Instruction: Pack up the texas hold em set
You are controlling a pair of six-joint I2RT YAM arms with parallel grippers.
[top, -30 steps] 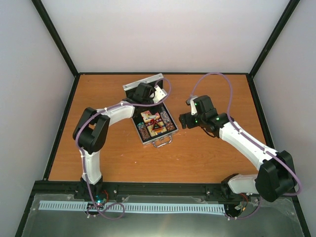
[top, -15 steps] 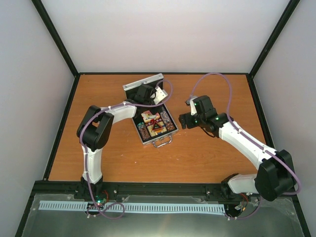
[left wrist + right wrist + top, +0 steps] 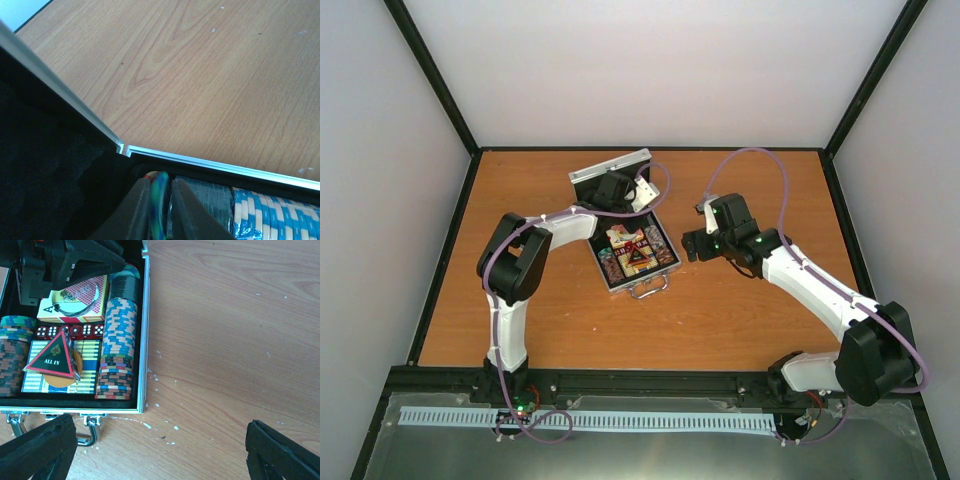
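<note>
Case (image 3: 142, 340) rim silver, lining (image 3: 40, 165) black. Chip row (image 3: 119, 327) blue-cream striped, shading to red-green-black mix. Triangular button (image 3: 54, 357) black, red border, white lettering. Disc (image 3: 59, 379) orange. Dice (image 3: 75, 331) red, white pips. Edge-on chip (image 3: 159, 200) green-blue-red. Table (image 3: 225, 340) orange-brown woodgrain.

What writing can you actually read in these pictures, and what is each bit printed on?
"ALL IN": on the black triangular button in the case.
"A": on the edge of the red card box.
Print on the striped box is too small to read.

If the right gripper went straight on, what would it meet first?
Probably bare table just right of the case; the right gripper is open, and one finger might catch the handle.
</note>
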